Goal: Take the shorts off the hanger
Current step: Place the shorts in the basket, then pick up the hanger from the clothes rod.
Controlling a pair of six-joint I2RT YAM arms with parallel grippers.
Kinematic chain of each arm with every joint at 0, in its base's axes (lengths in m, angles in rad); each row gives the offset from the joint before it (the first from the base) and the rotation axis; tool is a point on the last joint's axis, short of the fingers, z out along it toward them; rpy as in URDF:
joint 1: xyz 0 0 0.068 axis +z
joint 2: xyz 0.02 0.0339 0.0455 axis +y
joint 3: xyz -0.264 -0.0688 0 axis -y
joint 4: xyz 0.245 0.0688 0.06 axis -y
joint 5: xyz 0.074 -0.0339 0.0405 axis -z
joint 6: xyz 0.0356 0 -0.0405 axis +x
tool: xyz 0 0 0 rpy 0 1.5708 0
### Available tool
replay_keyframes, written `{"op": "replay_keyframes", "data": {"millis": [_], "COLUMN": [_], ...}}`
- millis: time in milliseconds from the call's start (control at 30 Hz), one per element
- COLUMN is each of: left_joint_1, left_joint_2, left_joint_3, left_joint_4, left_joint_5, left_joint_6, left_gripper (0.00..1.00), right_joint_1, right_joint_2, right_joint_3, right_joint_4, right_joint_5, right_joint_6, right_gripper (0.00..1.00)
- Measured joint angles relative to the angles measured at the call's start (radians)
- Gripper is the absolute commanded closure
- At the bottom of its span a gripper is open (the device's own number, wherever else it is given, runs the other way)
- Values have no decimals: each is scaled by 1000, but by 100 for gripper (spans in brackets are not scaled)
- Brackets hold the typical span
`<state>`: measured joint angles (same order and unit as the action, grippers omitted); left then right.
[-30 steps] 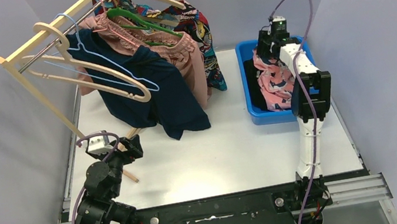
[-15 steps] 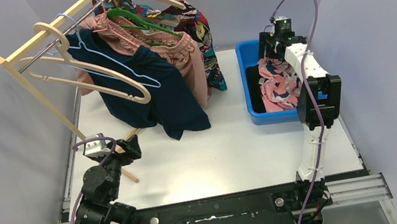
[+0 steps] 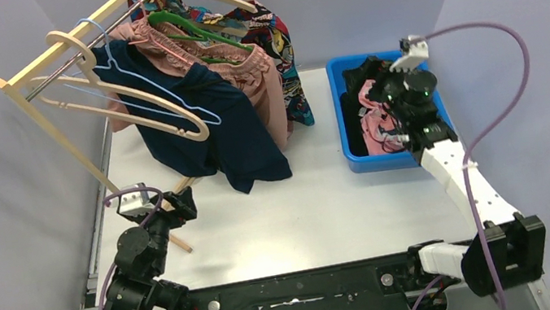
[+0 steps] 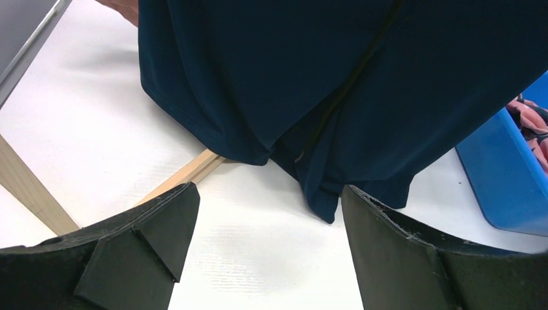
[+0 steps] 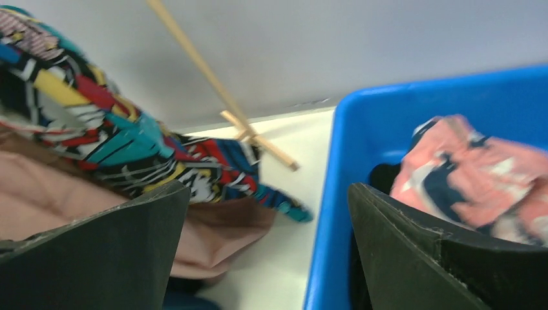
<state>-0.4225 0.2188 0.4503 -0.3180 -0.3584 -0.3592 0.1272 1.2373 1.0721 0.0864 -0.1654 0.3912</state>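
Three shorts hang on the wooden rack (image 3: 36,67): plain navy shorts (image 3: 227,129) (image 4: 336,84), dusty pink shorts (image 3: 259,83) (image 5: 39,206) and comic-print shorts (image 3: 283,55) (image 5: 129,148). The pink shorts with navy print (image 3: 373,120) (image 5: 478,168) lie in the blue bin (image 3: 355,161) (image 5: 336,194) on top of black shorts (image 3: 349,109). My right gripper (image 3: 369,75) (image 5: 268,187) hovers over the bin, open and empty. My left gripper (image 3: 178,202) (image 4: 268,194) is open and empty, well above the table just in front of the navy hem.
A cream hanger (image 3: 124,103), a blue wire hanger (image 3: 164,97) and a green hanger (image 3: 196,31) hang on the rack's rail. The rack's wooden foot (image 4: 181,177) (image 5: 258,139) lies on the white table. Grey walls close in the left, back and right.
My right gripper has opened and let go of the pink printed shorts, which have sunk into the bin. The right arm has swung up and back. The left arm has not moved.
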Motion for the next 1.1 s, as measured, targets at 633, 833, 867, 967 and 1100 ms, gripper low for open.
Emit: {"op": "replay_keyframes", "data": {"millis": [633, 833, 867, 967, 1100], "left_joint_1": [6, 20, 20, 20, 20], "left_joint_2": [126, 144, 143, 134, 113], "left_joint_3": [-1, -1, -1, -1, -1], "left_joint_4": [-8, -8, -8, -8, -8], "left_joint_5": [35, 42, 43, 45, 45], "left_joint_6": [0, 0, 0, 0, 0], "left_gripper": [16, 16, 16, 16, 16], "right_joint_1": [86, 333, 376, 483, 536], "right_joint_2": [49, 5, -13, -46, -78], "right_joint_3": [-570, -411, -364, -225, -150], "right_joint_4": [1160, 879, 752, 433, 207], "right_joint_5": [-649, -696, -663, -522, -378], "right_joint_6": [877, 628, 540, 312, 166], "right_gripper": [3, 1, 0, 0, 0]}}
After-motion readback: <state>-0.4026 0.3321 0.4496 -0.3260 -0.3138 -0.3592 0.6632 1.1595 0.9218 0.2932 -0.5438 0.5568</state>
